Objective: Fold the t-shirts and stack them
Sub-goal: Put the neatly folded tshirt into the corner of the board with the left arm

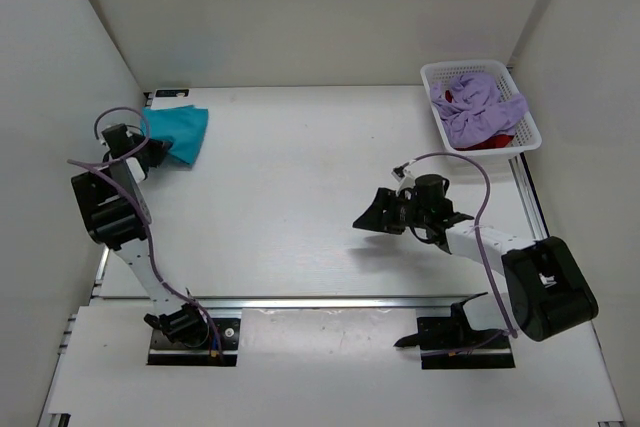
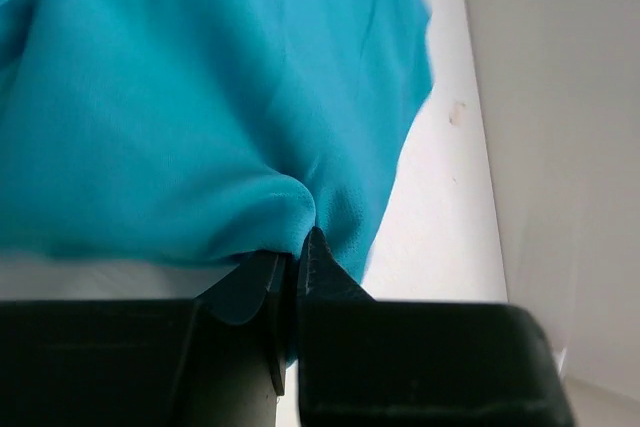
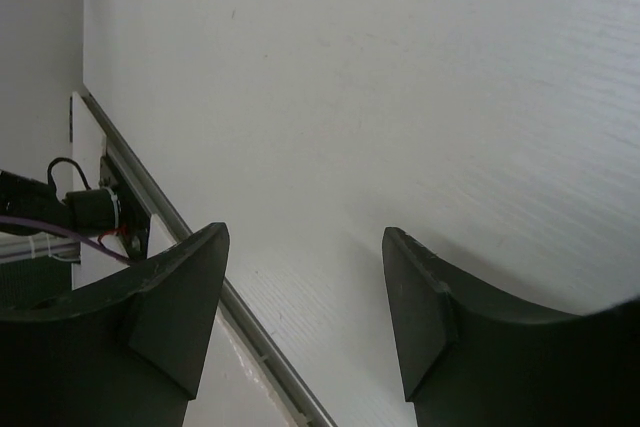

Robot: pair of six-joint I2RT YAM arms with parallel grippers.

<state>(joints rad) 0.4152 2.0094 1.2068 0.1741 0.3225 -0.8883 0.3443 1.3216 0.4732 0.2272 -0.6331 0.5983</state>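
Observation:
A folded teal t-shirt (image 1: 183,130) lies at the far left corner of the table. My left gripper (image 1: 155,152) sits at its near left edge, shut on a pinch of the teal cloth (image 2: 200,127); its jaws stand almost together (image 2: 292,257). A lavender t-shirt (image 1: 478,107) lies bunched in the white basket (image 1: 527,143), with a bit of deep red t-shirt (image 1: 498,133) under it. My right gripper (image 1: 377,215) hovers open over the middle right of the table, and nothing lies between its fingers (image 3: 305,237).
The white mesh basket stands at the far right corner. White walls close in the left, back and right. A metal rail (image 1: 330,301) runs along the near table edge, with both arm bases on its near side.

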